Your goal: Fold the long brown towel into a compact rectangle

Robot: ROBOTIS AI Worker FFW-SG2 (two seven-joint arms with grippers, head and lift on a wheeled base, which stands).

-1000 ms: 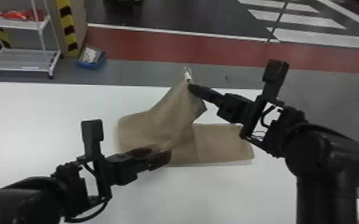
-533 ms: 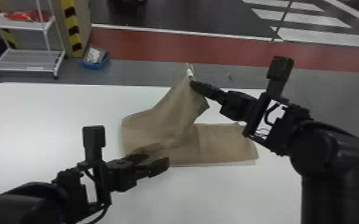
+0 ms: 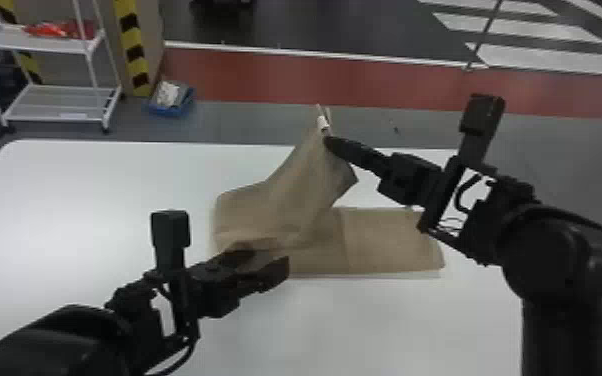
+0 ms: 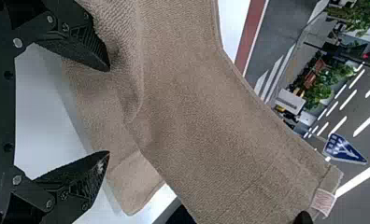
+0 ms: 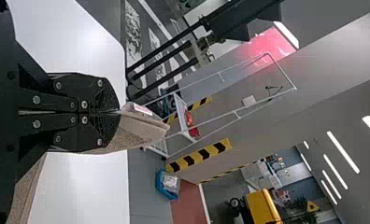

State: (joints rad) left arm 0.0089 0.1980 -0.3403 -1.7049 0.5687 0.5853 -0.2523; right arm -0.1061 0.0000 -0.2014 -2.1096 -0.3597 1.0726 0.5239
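Pinches raised end [image 3: 315,170] of brown towel [image 3: 390,240] in right gripper [image 5: 119,112] | holds left gripper [image 4: 109,111] open, nearer left fold [image 3: 222,215] | likely needs laying rightward along long axis

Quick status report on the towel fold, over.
Right gripper shut on towel, end raised. Left gripper open, beside the fold. Towel part lifted, rest flat on table. No obstruction seen, over.

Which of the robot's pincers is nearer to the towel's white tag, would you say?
Right: the right pincer grips the towel's raised end beside the white tag; the left pincer is open, well below it.
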